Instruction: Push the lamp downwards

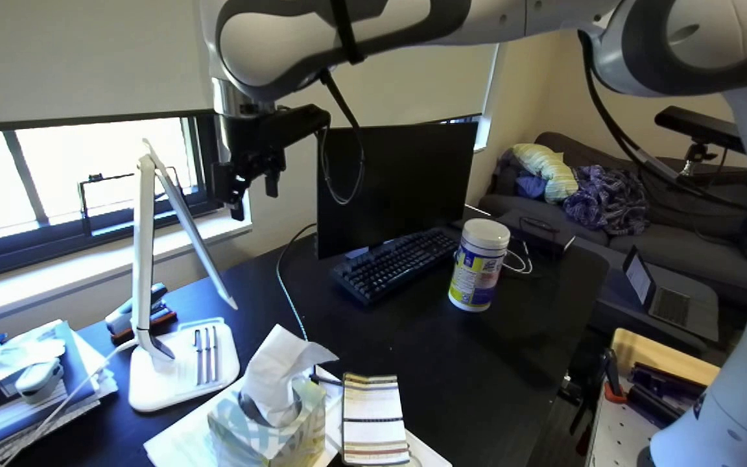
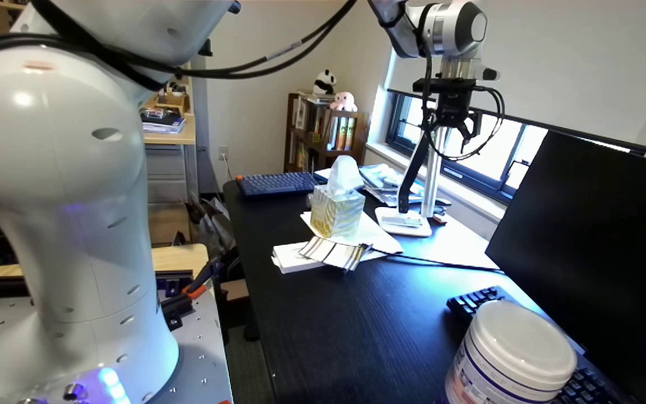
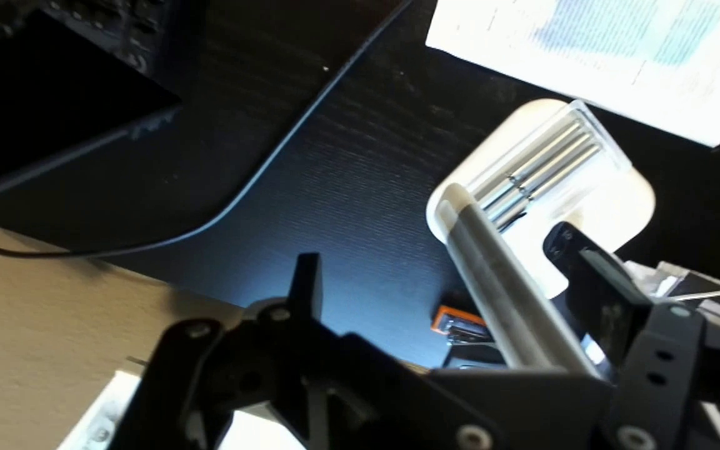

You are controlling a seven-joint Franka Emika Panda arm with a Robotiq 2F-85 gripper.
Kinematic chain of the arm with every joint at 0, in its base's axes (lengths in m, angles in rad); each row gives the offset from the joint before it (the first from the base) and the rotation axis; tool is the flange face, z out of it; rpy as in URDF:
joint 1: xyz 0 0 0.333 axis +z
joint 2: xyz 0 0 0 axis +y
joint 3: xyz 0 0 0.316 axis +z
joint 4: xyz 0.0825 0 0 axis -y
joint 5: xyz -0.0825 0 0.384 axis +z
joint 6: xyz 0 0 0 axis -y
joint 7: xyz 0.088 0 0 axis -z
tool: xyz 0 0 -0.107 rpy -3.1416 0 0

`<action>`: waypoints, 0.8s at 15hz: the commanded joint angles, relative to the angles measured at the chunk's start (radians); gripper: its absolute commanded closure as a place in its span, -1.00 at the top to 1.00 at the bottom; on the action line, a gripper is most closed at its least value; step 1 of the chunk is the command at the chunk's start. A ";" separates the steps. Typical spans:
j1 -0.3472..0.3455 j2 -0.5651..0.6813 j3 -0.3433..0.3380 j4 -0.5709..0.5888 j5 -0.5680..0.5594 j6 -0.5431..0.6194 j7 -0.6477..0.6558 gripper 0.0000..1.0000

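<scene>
Fig.: tool (image 1: 255,200) spread, nothing seen pinched; lamp (image 1: 143,246) upright beside it (contact unclear), on counter (image 1: 438,366) near window (image 1: 101,162).
Light bar (image 1: 200,246) prob. lightweight, rigid, slippery; hinge (image 1: 146,162) prob. stiff: press mid-bar from above, w/ slow, even force.

The arm (image 1: 497,19) reaches out high, passing above the jaws, its white base (image 2: 93,314) standing well apart from them. The wrist (image 2: 457,33), roughly upright, sits directly over the jaws and points them down. The gripper (image 1: 255,198) hangs with its fingers (image 3: 307,284) spread (the wrist view shows a broad gap between them).
</scene>
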 commanded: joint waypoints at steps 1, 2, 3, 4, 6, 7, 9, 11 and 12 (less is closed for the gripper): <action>0.012 -0.059 -0.063 -0.093 0.013 0.022 0.125 1.00; 0.014 -0.077 -0.073 -0.116 0.007 0.023 0.139 1.00; 0.017 -0.099 -0.080 -0.140 0.002 0.020 0.146 1.00; 0.021 -0.125 -0.084 -0.164 -0.005 0.004 0.145 1.00; 0.027 -0.205 -0.081 -0.241 -0.019 -0.022 0.114 1.00; 0.031 -0.258 -0.077 -0.300 -0.028 -0.009 0.114 1.00; 0.036 -0.350 -0.060 -0.391 -0.031 -0.028 0.094 1.00; 0.043 -0.442 -0.049 -0.486 -0.054 -0.034 0.098 1.00; 0.043 -0.490 -0.040 -0.535 -0.064 -0.035 0.108 1.00</action>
